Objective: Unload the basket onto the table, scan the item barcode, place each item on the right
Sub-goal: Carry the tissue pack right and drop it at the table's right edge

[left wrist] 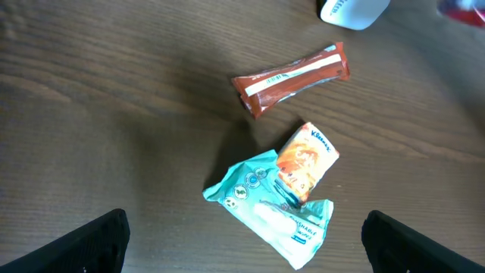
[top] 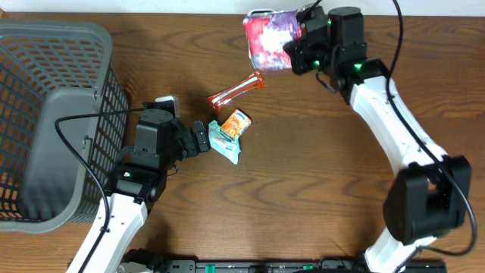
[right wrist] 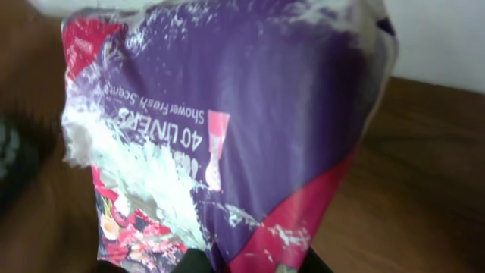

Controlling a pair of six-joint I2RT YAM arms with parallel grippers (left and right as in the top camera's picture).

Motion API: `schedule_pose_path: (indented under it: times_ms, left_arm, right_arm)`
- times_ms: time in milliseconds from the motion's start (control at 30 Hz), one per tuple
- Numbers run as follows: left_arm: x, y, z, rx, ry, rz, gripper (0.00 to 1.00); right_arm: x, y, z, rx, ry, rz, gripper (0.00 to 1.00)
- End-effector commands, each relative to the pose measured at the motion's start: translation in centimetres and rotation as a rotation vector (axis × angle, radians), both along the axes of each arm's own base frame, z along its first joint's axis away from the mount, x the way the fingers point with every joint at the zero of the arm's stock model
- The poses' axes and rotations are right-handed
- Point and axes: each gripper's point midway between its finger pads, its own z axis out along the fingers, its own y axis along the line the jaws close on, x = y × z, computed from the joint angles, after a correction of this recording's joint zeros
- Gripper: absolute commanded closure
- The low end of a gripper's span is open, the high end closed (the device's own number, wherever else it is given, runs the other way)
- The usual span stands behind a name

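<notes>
Right gripper (top: 301, 39) pinches the liner pack (top: 267, 39) near the table's (top: 303, 197) far edge, pack sticking out leftward from it. Left gripper (top: 198, 139) is spread wide beside the packets (top: 229, 133), well apart.

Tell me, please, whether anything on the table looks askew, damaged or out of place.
Nothing is spilled. The orange packet lies tilted across the teal pouch, overlapping it. The purple liner pack in the right gripper looks crumpled and wrinkled.
</notes>
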Motion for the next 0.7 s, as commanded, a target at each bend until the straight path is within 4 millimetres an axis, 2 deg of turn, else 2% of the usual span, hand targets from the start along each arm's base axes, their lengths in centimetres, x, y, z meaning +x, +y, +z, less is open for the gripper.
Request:
schedule_pose_path:
  times_ms: [0, 200, 367, 433, 567, 667]
  left_arm:
    - [0.2, 0.3, 0.2, 0.006, -0.007, 0.014, 0.02]
    - [0.2, 0.3, 0.2, 0.006, -0.007, 0.014, 0.02]
    - [0.2, 0.3, 0.2, 0.006, -0.007, 0.014, 0.02]
    - [0.2, 0.3, 0.2, 0.006, -0.007, 0.014, 0.02]
    - [0.2, 0.3, 0.2, 0.006, -0.007, 0.014, 0.02]
    - [0.2, 0.3, 0.2, 0.006, -0.007, 0.014, 0.02]
  right_arm:
    - [2.3, 0.2, -1.5, 0.216, 0.113, -0.184, 0.99]
    - [6.1, 1.9, -2.7, 0.441, 0.087, -0.255, 0.99]
    - [7.4, 2.1, -4.2, 0.483, 0.068, -0.262, 0.99]
    - [7.7, 1.5, -4.3, 0.473, 0.057, -0.278, 0.99]
    - [8.3, -0.7, -2.5, 0.449, -0.005, -0.283, 0.99]
    - [8.6, -4.6, -1.7, 0.424, -0.01, -0.349, 0.99]
